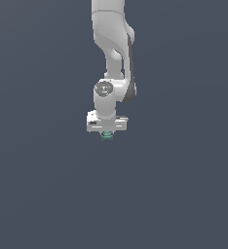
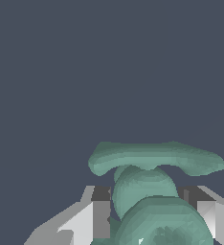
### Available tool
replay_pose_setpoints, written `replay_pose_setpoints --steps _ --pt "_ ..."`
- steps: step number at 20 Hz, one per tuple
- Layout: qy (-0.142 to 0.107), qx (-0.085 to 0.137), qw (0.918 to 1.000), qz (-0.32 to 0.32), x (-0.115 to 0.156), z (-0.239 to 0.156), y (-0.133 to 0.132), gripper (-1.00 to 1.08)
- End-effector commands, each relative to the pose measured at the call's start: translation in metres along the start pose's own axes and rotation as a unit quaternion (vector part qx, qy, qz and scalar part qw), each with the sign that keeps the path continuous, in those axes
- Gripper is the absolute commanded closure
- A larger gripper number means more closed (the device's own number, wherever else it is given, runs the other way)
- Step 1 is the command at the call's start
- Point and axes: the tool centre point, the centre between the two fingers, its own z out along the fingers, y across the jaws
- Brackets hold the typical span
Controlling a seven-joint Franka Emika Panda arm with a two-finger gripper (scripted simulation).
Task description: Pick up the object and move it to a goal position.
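While one white Franka arm [image 1: 113, 53] reaches down through the middle of the exterior view, its single white gripper [image 1: 106, 134] points downward with one small teal-green, knobbly object [image 1: 106, 137] showing just under the gripper's body. From the wrist view, that one object [image 2: 150, 191] appears large: a flat, wide cap on a rounded stem above a bulging base. Two grey-white fingers [image 2: 92, 217] flank it, one on each side, closed against its lower part and gripping it. Around everything lies a plain dark blue-grey surface [image 1: 184, 194]; whether the object touches it cannot be told.
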Motion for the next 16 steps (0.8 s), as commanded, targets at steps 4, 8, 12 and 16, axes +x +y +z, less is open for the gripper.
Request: replay_pose_setpoints --steps 4,8,12,16 --pt "0.000 0.000 1.0000 0.000 0.019 -0.013 0.009 1.08" --pt "0.000 0.000 1.0000 0.000 0.039 -0.027 0.017 1.08" --pt "0.000 0.000 1.0000 0.000 0.064 -0.043 0.028 1.08" --pt "0.000 0.000 1.0000 0.000 0.088 -0.058 0.038 1.08"
